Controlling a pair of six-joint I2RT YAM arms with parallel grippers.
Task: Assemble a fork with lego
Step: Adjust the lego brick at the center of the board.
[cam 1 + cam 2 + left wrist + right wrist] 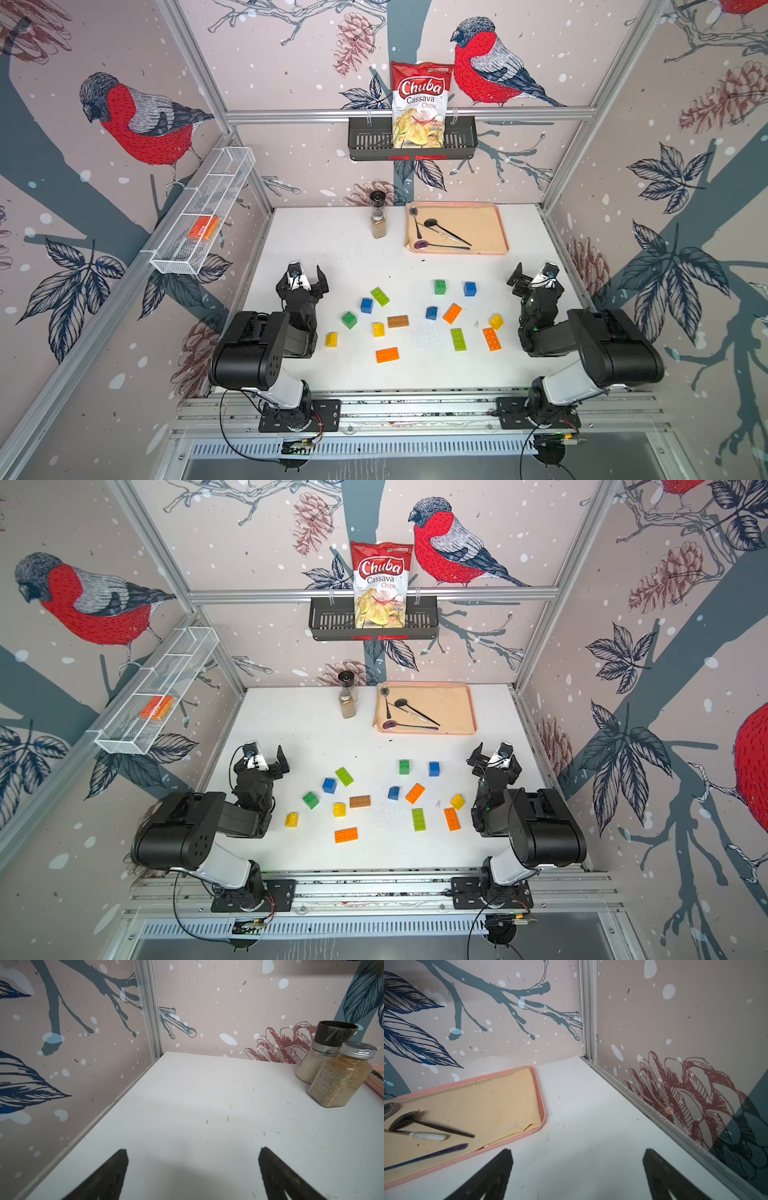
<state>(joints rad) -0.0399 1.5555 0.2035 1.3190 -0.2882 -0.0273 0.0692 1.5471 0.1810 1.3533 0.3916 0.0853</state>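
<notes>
Bird-print wall panels enclose a white desk (pixel 332 249), and the task material sits on its near middle. Fourteen studded plastic lego pieces lie loose there, none joined to another.

Left group: a lime green long brick (pixel 380 296), a brown long brick (pixel 398 321), an orange long brick (pixel 387 355), a blue square brick (pixel 367 305), a green square brick (pixel 349 320) and two yellow square bricks (pixel 378 329).

Right group: two further orange long bricks (pixel 452 313), a second lime green long brick (pixel 458 339), two blue squares (pixel 470 289), a green square (pixel 440 286) and a yellow square (pixel 496 321).

Judgement: assembly has not begun. The scatter between the two arms leaves every piece within reach of one or the other. The long bricks suit a handle, the squares the prongs.

Left hand (pixel 192 1150) sits at the left edge of the desk, clear of the nearest brick. Its fingers are spread fully apart, with nothing between them but bare desk. Right hand (pixel 577 1150) mirrors it at the right edge, likewise wide and empty. Both point toward the far wall, a parked posture in my estimate.

Far side: a pink tray with a beige liner (pixel 482 224) holds spoons (pixel 430 223), and two glass spice jars (pixel 378 227) stand just left of it. On the walls, a black basket (pixel 365 139) holds a chip bag (pixel 419 104). A white wire shelf (pixel 178 253) holds a smooth orange block (pixel 203 227), which is not task material.
</notes>
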